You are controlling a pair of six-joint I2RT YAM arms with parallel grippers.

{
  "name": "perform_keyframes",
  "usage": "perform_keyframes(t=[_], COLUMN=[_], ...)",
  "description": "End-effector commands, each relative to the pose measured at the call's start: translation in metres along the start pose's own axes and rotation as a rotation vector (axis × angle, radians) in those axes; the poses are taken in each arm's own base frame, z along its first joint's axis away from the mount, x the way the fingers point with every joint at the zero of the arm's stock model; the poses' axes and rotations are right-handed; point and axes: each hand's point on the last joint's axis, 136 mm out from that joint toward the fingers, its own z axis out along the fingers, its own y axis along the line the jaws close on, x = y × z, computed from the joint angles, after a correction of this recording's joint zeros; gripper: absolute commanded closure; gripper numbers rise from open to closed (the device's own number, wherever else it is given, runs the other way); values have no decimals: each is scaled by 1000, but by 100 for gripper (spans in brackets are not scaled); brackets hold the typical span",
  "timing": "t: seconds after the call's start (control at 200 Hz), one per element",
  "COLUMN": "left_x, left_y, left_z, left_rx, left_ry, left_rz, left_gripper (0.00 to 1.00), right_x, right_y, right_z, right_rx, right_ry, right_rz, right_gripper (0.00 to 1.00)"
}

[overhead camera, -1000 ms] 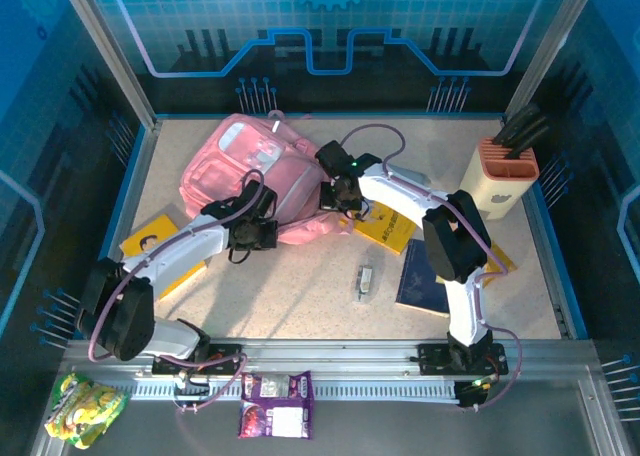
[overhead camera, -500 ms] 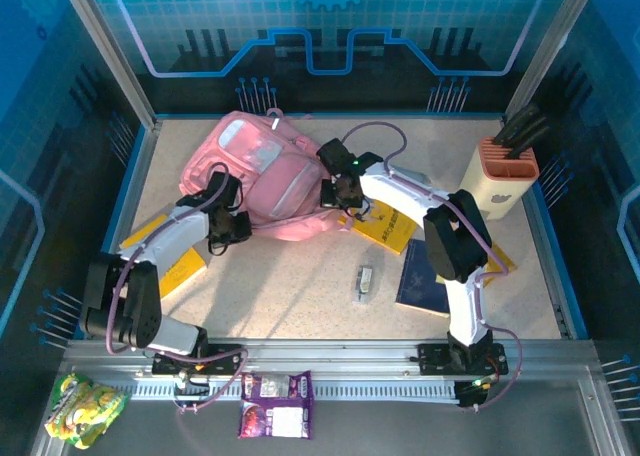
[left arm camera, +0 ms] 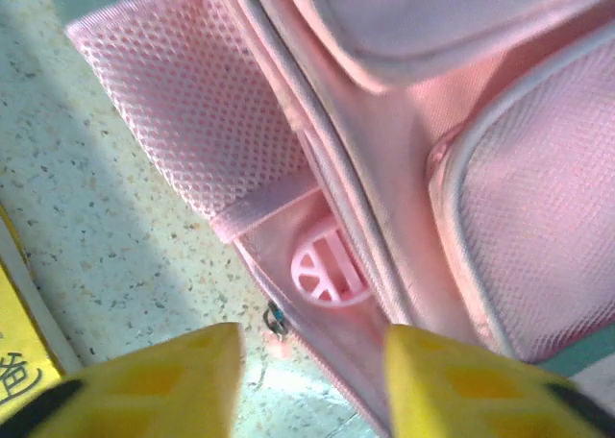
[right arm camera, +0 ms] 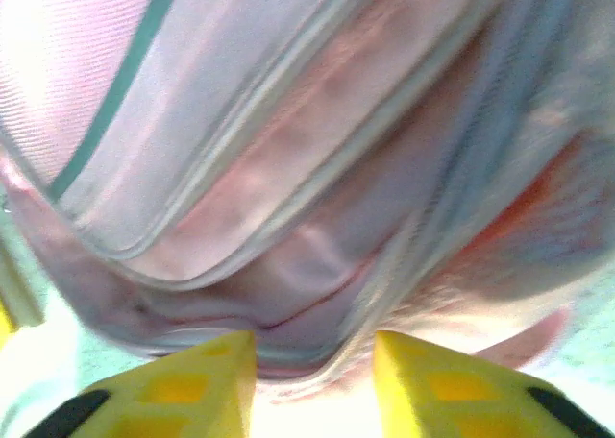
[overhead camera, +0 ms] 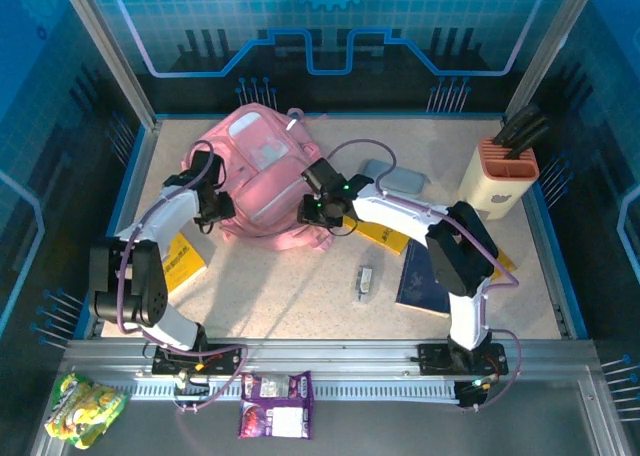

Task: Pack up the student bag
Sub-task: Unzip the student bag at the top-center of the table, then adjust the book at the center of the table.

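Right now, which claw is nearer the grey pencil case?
Right. The right gripper sits at the right edge of the student bag, left of the grey pencil case; the left gripper is at the bag's left edge.

Two white-and-black arms
Left arm [overhead camera: 155, 216] and right arm [overhead camera: 400, 208]: white links, black joints, looping purple cables (fingertips [left arm camera: 163, 380] yellow, black-tipped).

So the backpack [overhead camera: 262, 181] lies toward the far left of the table [overhead camera: 300, 286]. Left gripper [overhead camera: 218, 214] is at its left side, right gripper [overhead camera: 310, 212] at its near right corner. Pencil case [overhead camera: 392, 177] is just right of the backpack, with the knife block [overhead camera: 497, 179] at the far right. One book [overhead camera: 182, 259] lies near left and another book [overhead camera: 383, 234] is under the right arm, with a notebook [overhead camera: 418, 274] in front of that one.
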Motion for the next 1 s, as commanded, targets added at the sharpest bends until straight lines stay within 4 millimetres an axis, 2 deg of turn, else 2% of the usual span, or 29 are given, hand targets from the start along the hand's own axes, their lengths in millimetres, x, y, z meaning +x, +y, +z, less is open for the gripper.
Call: perform_keyframes(t=[0.0, 0.06, 0.11, 0.275, 0.325, 0.435, 0.59, 0.69, 0.755, 0.855, 0.996], left_x=[-13, -8, -2, 27, 39, 67, 104, 123, 133, 146, 158], left_y=[-9, -11, -19, -57, -78, -126, -184, -230, -258, -289, -313], left_z=[-28, -39, -48, -75, -81, -91, -86, -83, -82, -72, -57], left_rx=[75, 108, 163, 310, 375, 499, 574, 676, 753, 797, 767], left_ry=[-75, -90, -103, -128, -125, -100, -70, -69, -68, -16, -20], left_rz=[-52, -87, -93, -94, -75, -53, -23, -26, -35, -90, -99], left_gripper=[46, 44, 43, 39, 39, 38, 38, 37, 37, 38, 38], right_x=[-5, -4, -7, -26, -34, -48, -63, -74, -76, -74, -80], right_y=[34, 24, 7, -70, -94, -143, -194, -217, -225, -238, -261], right_z=[-39, -53, -64, -88, -94, -100, -92, -84, -73, -64, -60], right_rx=[-147, -141, -114, 9, 38, 96, 125, 145, 131, 150, 181], right_ry=[-62, -93, -115, -142, -154, -162, -128, -136, -117, -78, -115], right_rz=[-44, -78, -99, -108, -102, -44, 48, 91, 119, 159, 192], right_gripper=[49, 43, 37, 19, 12, 3, 1, 0, 0, 0, 0])
